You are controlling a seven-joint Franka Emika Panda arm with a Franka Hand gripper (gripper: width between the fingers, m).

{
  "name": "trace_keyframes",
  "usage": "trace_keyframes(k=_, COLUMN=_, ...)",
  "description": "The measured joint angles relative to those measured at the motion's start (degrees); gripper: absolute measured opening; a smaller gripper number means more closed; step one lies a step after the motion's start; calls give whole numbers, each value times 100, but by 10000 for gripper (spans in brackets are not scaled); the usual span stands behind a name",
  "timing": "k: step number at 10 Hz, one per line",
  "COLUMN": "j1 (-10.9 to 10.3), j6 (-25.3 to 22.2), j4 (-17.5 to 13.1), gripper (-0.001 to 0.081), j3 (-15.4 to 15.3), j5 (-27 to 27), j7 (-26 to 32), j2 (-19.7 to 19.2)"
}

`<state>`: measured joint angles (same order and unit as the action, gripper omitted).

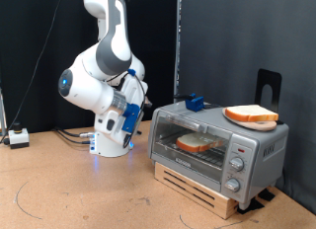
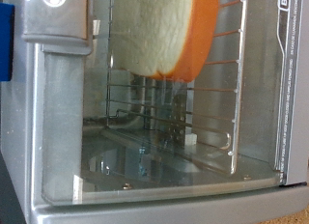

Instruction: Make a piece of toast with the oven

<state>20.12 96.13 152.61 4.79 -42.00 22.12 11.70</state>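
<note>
In the exterior view, the oven [image 1: 215,146] is seen standing on a low wooden pallet [image 1: 202,188], its glass door shut. Behind the glass, a piece of toast [image 1: 195,142] lies on the rack. A second slice [image 1: 251,114] rests on a pinkish-tan plate [image 1: 253,121] on the oven's roof, towards its knob end. A blue object [image 1: 195,102] sits on the roof at the opposite end. The arm is folded down beside the oven, on the side away from the knobs, and the gripper [image 1: 132,113] is held close to that end of the oven. Its fingers are hidden against the arm, so how far they are parted, or whether anything is held, cannot be told.

In the wrist view, the oven door [image 2: 154,156] fills the picture; the toast [image 2: 154,31] is seen through the glass, above the wire rack [image 2: 208,94]. No fingers are shown.

Several risks are judged likely. With the hand so near the oven's side wall, the light oven could be nudged on its pallet. The plate on the roof could then be shaken towards the edge.
</note>
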Motion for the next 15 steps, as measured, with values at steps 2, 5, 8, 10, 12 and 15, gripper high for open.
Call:
trace_keyframes(k=2, j1=-4, j6=-327, j4=-52, gripper=809, j3=-2, j5=-28, j7=-127, j2=-25)
trace_keyframes(k=5, j1=-122, j6=-749, j4=-563, gripper=809, j3=-97, j5=-825, j7=-172, j2=-396)
trace_keyframes(k=8, j1=-260, j6=268, j4=-853, gripper=809, j3=-362, j5=-1909, j7=-212, j2=-742)
trace_keyframes(k=10, j1=-300, j6=588, j4=-791, gripper=809, j3=-452, j5=-2177, j7=-221, j2=-741)
trace_keyframes(k=12, j1=-298, j6=-33, j4=-1093, gripper=809, j3=-468, j5=-2011, j7=-364, j2=-962)
trace_keyframes(k=15, j1=-364, j6=-641, j4=-1938, gripper=809, j3=-592, j5=-1895, j7=-909, j2=-1674)
